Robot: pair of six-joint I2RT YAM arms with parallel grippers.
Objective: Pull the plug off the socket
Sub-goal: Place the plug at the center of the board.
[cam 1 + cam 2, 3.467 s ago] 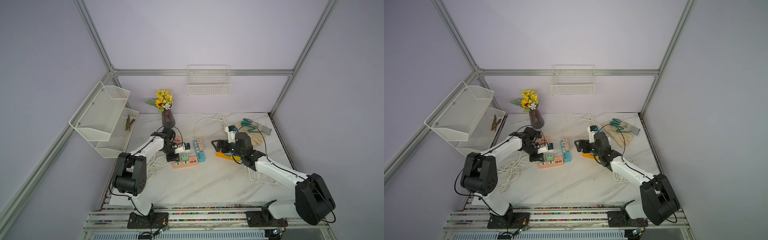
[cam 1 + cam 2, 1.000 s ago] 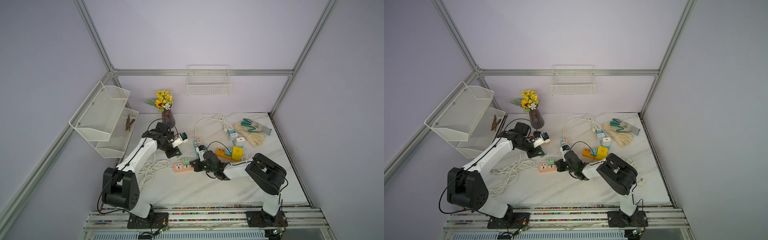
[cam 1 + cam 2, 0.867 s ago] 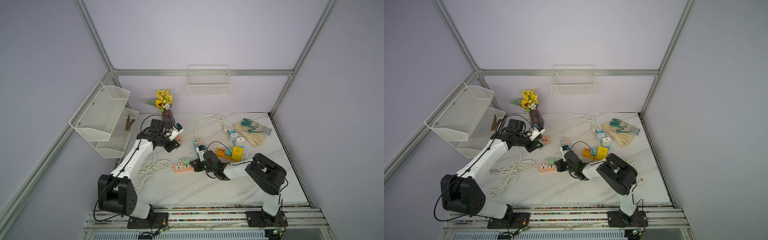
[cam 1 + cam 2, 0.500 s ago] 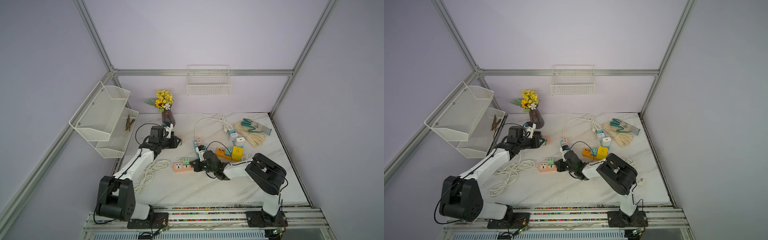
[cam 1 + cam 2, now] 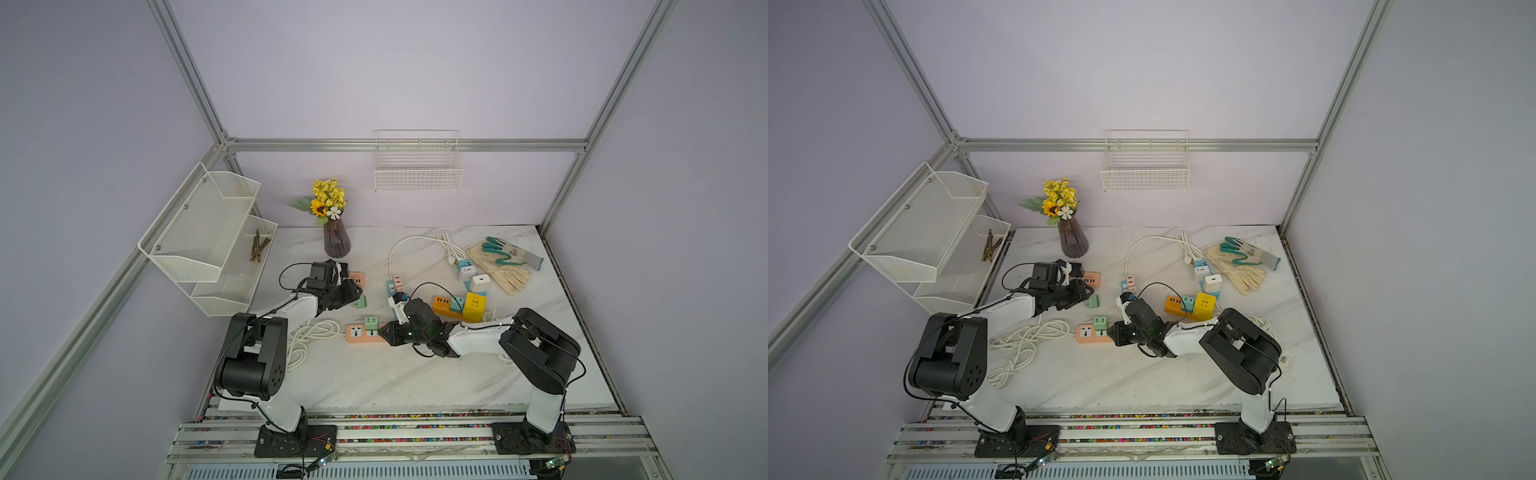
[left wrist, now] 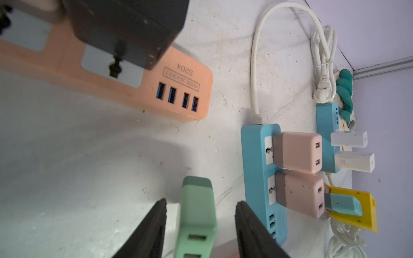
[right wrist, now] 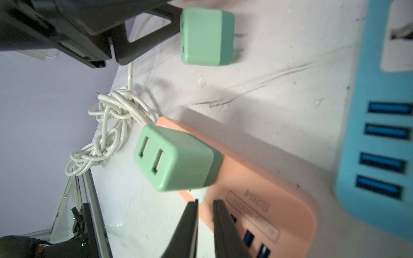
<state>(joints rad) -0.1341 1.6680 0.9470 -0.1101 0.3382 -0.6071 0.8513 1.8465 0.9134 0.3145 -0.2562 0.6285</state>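
Green loose plug (image 5: 360, 302) (image 6: 197, 214): lay flat on the surface (image 5: 374, 382) left of its middle, untouched.
Left claw (image 6: 201, 202): spread wide either side of it.
Right claw (image 7: 205, 202): parted by a slit, pinching nothing, at the peach strip (image 7: 257, 178) end.
Second plug (image 7: 176, 158): seated in that strip, mid-surface.

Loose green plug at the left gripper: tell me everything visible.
The green plug is a rounded plastic cube, mint with a darker band at the prong end and two slots in the opposite face. It lies unplugged on its side on the marble table, inside the open left gripper, gaps either side.
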